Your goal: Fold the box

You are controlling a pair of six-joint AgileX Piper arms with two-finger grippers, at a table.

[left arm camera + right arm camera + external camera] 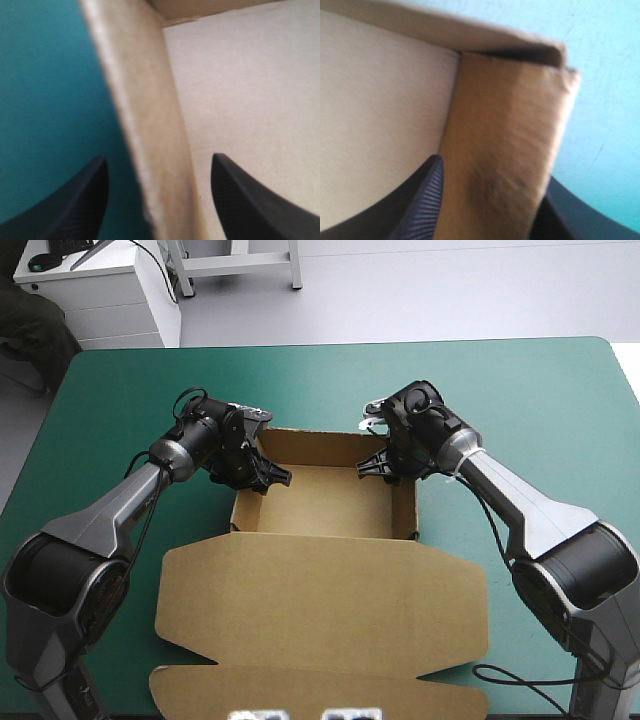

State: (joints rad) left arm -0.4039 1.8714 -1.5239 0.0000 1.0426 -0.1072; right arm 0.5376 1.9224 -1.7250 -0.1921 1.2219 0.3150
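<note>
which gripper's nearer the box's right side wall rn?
Right. The right gripper is part open astride the box's right wall, a finger on each side. The left gripper stands open astride the left wall, across the tray.

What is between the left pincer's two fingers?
The left side wall of the box, upright; the open left pincer straddles it without touching, as the left wrist view shows.
</note>
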